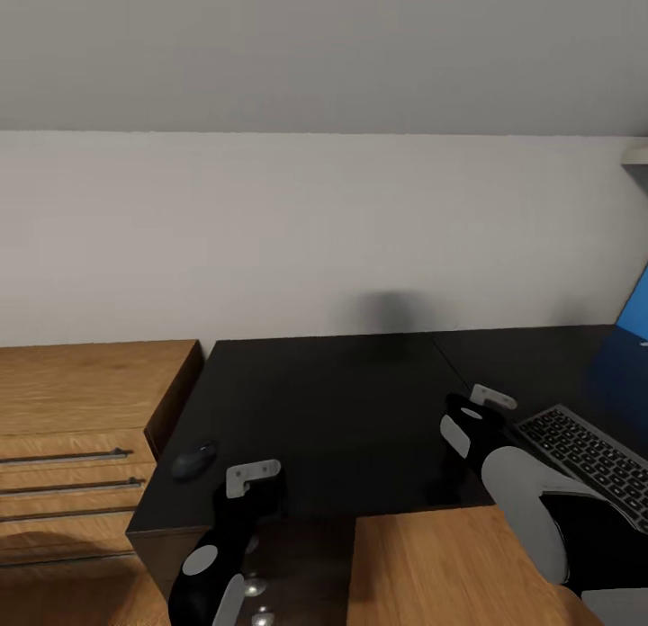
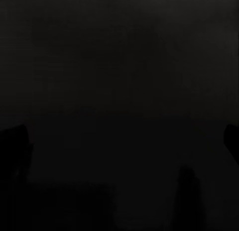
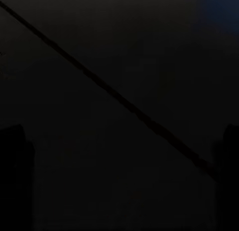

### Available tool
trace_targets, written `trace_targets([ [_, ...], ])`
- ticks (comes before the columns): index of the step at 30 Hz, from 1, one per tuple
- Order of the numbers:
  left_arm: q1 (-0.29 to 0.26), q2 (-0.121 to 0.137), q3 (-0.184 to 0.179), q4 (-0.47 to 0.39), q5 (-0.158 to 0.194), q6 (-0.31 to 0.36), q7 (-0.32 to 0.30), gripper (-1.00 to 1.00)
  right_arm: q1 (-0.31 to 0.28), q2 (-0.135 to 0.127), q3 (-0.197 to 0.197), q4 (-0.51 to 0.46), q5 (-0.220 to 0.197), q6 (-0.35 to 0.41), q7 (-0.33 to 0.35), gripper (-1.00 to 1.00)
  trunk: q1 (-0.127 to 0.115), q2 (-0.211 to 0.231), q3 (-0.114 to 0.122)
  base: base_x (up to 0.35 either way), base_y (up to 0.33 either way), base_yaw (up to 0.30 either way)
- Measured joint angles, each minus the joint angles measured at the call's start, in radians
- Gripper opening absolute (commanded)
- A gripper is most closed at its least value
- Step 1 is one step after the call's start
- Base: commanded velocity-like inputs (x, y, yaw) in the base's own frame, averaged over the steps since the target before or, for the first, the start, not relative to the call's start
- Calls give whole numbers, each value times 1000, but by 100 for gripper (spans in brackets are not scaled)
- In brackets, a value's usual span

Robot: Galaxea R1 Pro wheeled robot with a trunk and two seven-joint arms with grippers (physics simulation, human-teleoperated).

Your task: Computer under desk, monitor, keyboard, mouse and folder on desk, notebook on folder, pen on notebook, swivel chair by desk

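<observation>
Against the white wall stands the desk [image 1: 342, 401], its glossy black top the landmark for everything else. Off its left end sits a light-wood cabinet [image 1: 81, 401] with long bar handles. At the desk's far right edge a bright blue slab [image 1: 637, 307] rises, which I take for the monitor, though most of it is cut off. Just in front of that, on the desk's right part, lies the keyboard [image 1: 589, 455], angled and partly hidden by the right arm. The mouse [image 1: 193, 460] rests near the desk's front left corner, well apart from the keyboard.

The left gripper [image 1: 256, 482] hovers over the desk's front edge, just beside the mouse; the right gripper [image 1: 481, 410] hangs over the desk beside the keyboard's near end. In both wrist views the fingers [image 3: 15, 161] sit wide at the edges with only dark desktop between, so both look spread and empty.

The mouse seems the step in hand. I would bring the left gripper squarely above it, straddle its narrow sides, close gently since the rounded shell may slip, then carry it low across to the keyboard.
</observation>
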Motion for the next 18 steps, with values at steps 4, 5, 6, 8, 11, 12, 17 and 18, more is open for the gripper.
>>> trace_targets([
  [4, 0, 0, 0, 1, -3, 1, -1, 100, 0, 1, 1, -1, -2, 0, 0, 100, 0, 0, 0, 0, 0, 21],
  [5, 0, 0, 0, 1, -5, 1, -1, 100, 0, 1, 1, -1, -2, 0, -2, 100, 0, 0, 0, 0, 0, 6],
  [6, 0, 0, 0, 1, -6, 1, -1, 100, 0, 1, 2, 0, -1, -1, -2, 100, 0, 0, 0, 0, 0, 4],
  [8, 0, 0, 0, 2, 5, 3, 3, 100, 0, 2, -5, 4, -9, -1, -2, 100, -7, 14, 6, 0, 0, 2],
  [11, 0, 0, 0, 3, 4, 3, 3, 100, 1, 2, -20, 6, -25, 0, -3, 100, -19, 35, 15, 0, 0, 0],
  [12, 0, 0, 0, 3, 4, 3, 3, 100, 1, 3, -22, 6, -26, 0, -3, 100, -23, 42, 18, 0, 0, 0],
  [17, 0, 0, 0, 6, 3, 2, 3, 100, 1, 3, -21, 6, -25, -1, -2, 100, -42, 77, 34, 0, 0, 0],
  [18, 0, 0, 0, 6, 3, 2, 3, 100, 1, 3, -21, 6, -25, -1, -2, 100, -46, 84, 37, 0, 0, 0],
])
